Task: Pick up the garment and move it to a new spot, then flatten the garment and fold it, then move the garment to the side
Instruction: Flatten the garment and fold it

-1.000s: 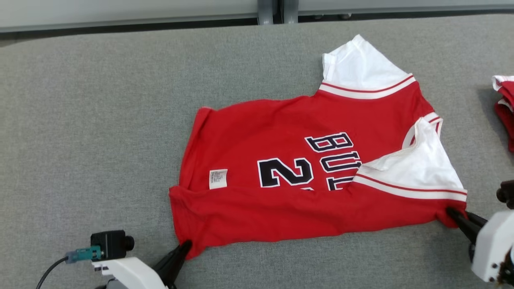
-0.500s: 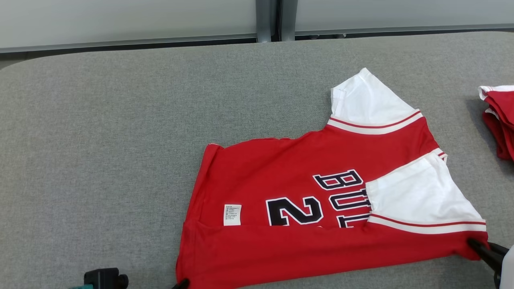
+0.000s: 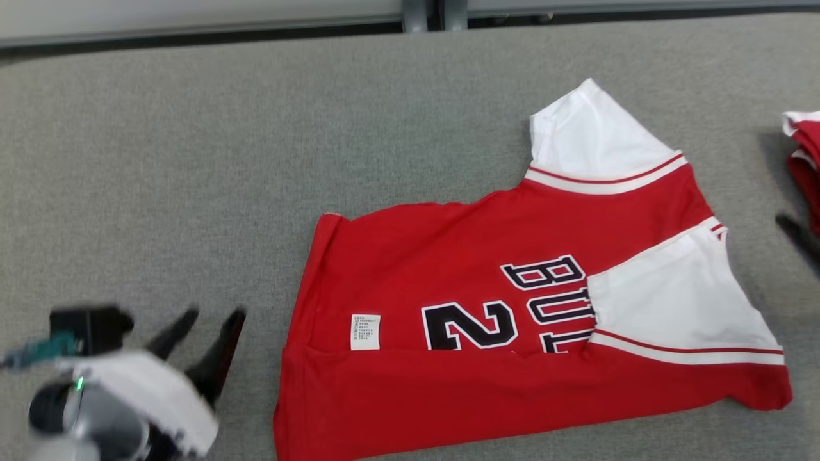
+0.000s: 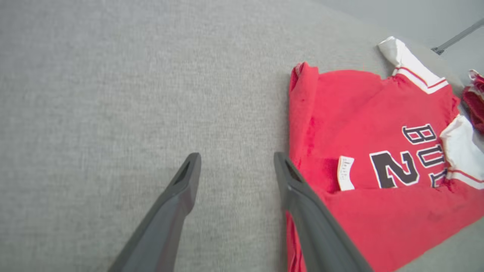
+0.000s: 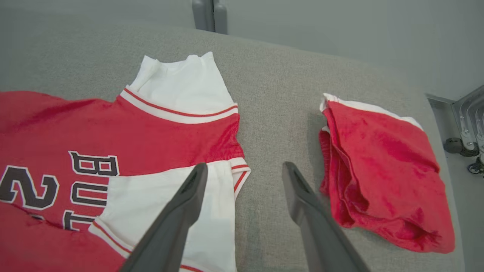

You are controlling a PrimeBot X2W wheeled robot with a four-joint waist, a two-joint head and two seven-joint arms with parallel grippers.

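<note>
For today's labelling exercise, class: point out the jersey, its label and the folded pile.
jersey (image 3: 435, 256), head view, red body above the number.
label (image 3: 365, 331), head view, middle of the white tag.
folded pile (image 5: 385, 170), right wrist view, red top layer.

The garment (image 3: 448, 256) is soft matt red-and-white cloth; the table (image 3: 160, 160) is covered in rough grey fabric.

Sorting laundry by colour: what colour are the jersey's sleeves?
The sleeves are white with a red stripe, clearest in the right wrist view.
</note>
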